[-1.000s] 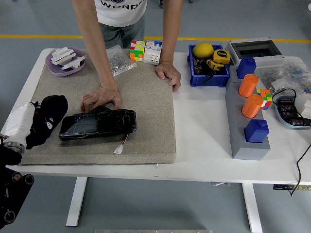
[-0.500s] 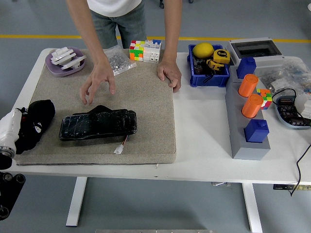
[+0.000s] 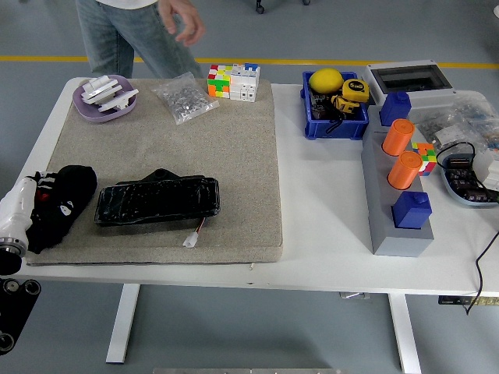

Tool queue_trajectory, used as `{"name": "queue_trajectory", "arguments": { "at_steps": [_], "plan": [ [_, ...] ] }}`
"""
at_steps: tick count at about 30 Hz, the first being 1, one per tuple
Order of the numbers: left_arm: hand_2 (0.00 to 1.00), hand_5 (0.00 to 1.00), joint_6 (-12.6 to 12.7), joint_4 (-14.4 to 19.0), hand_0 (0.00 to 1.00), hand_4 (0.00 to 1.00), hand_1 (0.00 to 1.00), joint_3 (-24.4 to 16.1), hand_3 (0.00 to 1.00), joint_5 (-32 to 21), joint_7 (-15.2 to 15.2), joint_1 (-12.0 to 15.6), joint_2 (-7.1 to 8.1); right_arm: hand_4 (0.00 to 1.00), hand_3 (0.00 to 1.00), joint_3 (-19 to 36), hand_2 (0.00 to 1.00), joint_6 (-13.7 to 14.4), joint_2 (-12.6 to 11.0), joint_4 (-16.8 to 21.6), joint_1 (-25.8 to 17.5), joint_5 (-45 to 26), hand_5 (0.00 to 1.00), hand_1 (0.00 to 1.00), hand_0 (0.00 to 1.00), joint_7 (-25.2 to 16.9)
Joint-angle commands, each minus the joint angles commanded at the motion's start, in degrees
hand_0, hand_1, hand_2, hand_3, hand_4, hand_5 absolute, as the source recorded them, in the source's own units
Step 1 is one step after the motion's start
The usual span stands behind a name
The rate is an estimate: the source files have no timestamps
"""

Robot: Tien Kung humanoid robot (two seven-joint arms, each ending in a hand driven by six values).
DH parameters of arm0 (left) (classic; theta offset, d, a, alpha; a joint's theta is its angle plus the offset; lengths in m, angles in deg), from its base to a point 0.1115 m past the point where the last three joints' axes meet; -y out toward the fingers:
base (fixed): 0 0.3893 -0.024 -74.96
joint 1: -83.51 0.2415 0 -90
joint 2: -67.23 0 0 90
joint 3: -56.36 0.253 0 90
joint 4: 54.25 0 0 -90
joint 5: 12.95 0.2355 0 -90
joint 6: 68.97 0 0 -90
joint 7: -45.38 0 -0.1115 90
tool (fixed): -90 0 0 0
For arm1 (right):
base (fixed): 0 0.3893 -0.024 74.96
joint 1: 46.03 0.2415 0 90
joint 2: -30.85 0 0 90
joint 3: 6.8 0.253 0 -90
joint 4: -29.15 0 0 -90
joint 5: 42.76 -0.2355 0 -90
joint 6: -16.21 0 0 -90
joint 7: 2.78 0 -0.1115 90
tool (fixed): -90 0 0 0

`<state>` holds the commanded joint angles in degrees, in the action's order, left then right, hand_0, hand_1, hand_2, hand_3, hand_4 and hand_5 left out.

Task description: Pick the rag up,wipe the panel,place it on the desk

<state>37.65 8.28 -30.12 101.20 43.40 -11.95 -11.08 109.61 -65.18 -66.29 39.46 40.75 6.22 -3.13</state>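
Left hand open at rag beside panel

Your left hand (image 3: 31, 214) is open at the rag (image 3: 66, 199), just left of the panel (image 3: 156, 201). Risk: the panel may slide unrestrained when wiped.

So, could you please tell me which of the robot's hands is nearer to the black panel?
Left. The left hand sits at the mat's left edge, just left of the black panel, open at a black rag. The right hand is not in view.
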Motion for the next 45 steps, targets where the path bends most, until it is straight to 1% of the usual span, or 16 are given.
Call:
{"name": "queue_trajectory", "arguments": {
  "at_steps": [5, 6, 8, 12, 13, 17, 19, 23, 24, 29, 30, 31, 39, 42, 43, 45],
  "plan": [
    [0.783, 0.426, 0.01, 3.31, 0.596, 0.998, 0.763, -1.78, 0.863, -2.82, 0.92, 1.37, 0.12, 0.998, 0.574, -0.24, 0.595, 0.21, -0.03, 0.0, -0.18, -0.23, 0.451, 0.612, 0.701, 0.12],
    [0.776, 0.48, 0.13, 3.97, 0.586, 0.998, 0.751, -2.08, 0.854, -3.39, 1.26, 1.66, 0.2, 0.998, 0.573, -0.23, 0.594, 0.25, -0.04, 0.0, -0.2, -0.22, 0.452, 0.612, 0.702, 0.13],
    [0.776, 0.48, 0.33, 5.82, 0.586, 0.998, 0.751, -2.97, 0.854, -5.4, 2.18, 2.55, 0.51, 0.998, 0.573, -0.27, 0.594, 0.35, -0.09, 0.0, -0.23, -0.19, 0.452, 0.612, 0.702, 0.19],
    [0.776, 0.48, 0.29, 9.91, 0.586, 0.998, 0.751, -4.79, 0.854, -11.93, 4.49, 4.12, 1.33, 0.998, 0.573, -0.81, 0.594, 0.65, -0.25, 0.0, -0.37, -0.38, 0.452, 0.612, 0.702, 0.39],
    [0.744, 0.51, 0.33, 10.78, 0.584, 0.998, 0.704, -4.99, 0.805, -13.56, 4.94, 4.38, 1.52, 0.998, 0.573, -1.04, 0.595, 0.73, -0.3, 0.0, -0.41, -0.5, 0.45, 0.611, 0.702, 0.45],
    [0.744, 0.51, 0.1, 13.86, 0.584, 0.998, 0.704, -4.56, 0.805, -22.11, 8.64, 4.99, 2.27, 0.998, 0.573, -2.78, 0.595, 1.2, -0.47, 0.0, -0.62, -1.72, 0.45, 0.611, 0.702, 0.68],
    [0.723, 0.515, -1.93, 14.63, 0.594, 0.998, 0.684, -3.74, 0.75, -26.92, 10.76, 4.96, 2.39, 0.998, 0.573, -4.21, 0.593, 1.52, -0.52, 0.0, -0.71, -2.85, 0.448, 0.612, 0.702, 0.86],
    [0.723, 0.515, -8.22, 15.51, 0.594, 0.998, 0.684, -2.34, 0.75, -36.6, 14.08, 5.08, 2.04, 0.998, 0.573, -5.75, 0.593, 1.83, -0.54, 0.0, -0.89, -3.64, 0.448, 0.612, 0.702, 1.14],
    [0.685, 0.486, -10.65, 15.72, 0.617, 0.928, 0.664, -2.22, 0.603, -39.96, 14.51, 5.15, 1.76, 0.996, 0.572, -6.64, 0.594, 1.86, -0.57, 0.0, -0.96, -4.02, 0.447, 0.611, 0.703, 1.26],
    [0.685, 0.486, -16.4, 17.34, 0.617, 0.928, 0.664, -2.1, 0.603, -51.13, 15.37, 5.72, 0.21, 0.996, 0.572, -14.2, 0.594, 1.49, -1.18, 0.0, -1.5, -8.16, 0.447, 0.611, 0.703, 1.9],
    [0.62, 0.39, -17.53, 17.99, 0.612, 0.871, 0.651, -2.11, 0.561, -54.11, 15.59, 5.87, -0.37, 0.992, 0.57, -16.57, 0.591, 1.49, -1.23, 0.0, -1.6, -9.8, 0.44, 0.613, 0.703, 2.08],
    [0.62, 0.39, -18.27, 18.38, 0.612, 0.871, 0.651, -2.08, 0.561, -56.34, 15.71, 5.9, -0.75, 0.992, 0.57, -18.2, 0.591, 1.49, -1.18, 0.0, -1.65, -10.89, 0.44, 0.613, 0.703, 2.16],
    [0.604, 0.359, -20.06, 19.14, 0.596, 0.867, 0.645, -2.1, 0.557, -74.99, 15.66, 6.13, -2.56, 0.99, 0.57, -20.78, 0.592, 1.51, -0.61, 0.0, -1.83, -12.8, 0.437, 0.612, 0.703, 2.2],
    [0.604, 0.359, -20.14, 18.42, 0.596, 0.867, 0.645, -2.51, 0.557, -76.41, 15.46, 6.21, -3.06, 0.99, 0.57, -20.83, 0.592, 1.39, -0.66, 0.0, -1.57, -12.58, 0.437, 0.612, 0.703, 2.17],
    [0.601, 0.223, -20.14, 18.29, 0.592, 0.783, 0.62, -2.6, 0.563, -76.34, 15.45, 6.25, -3.16, 0.989, 0.569, -20.81, 0.591, 1.34, -0.69, 0.0, -1.49, -12.5, 0.436, 0.612, 0.703, 2.13],
    [0.601, 0.223, -20.12, 18.04, 0.592, 0.783, 0.62, -2.68, 0.563, -76.21, 15.48, 6.23, -3.28, 0.989, 0.569, -20.84, 0.591, 1.26, -0.71, 0.0, -1.34, -12.46, 0.436, 0.612, 0.703, 2.1]
  ]
}}
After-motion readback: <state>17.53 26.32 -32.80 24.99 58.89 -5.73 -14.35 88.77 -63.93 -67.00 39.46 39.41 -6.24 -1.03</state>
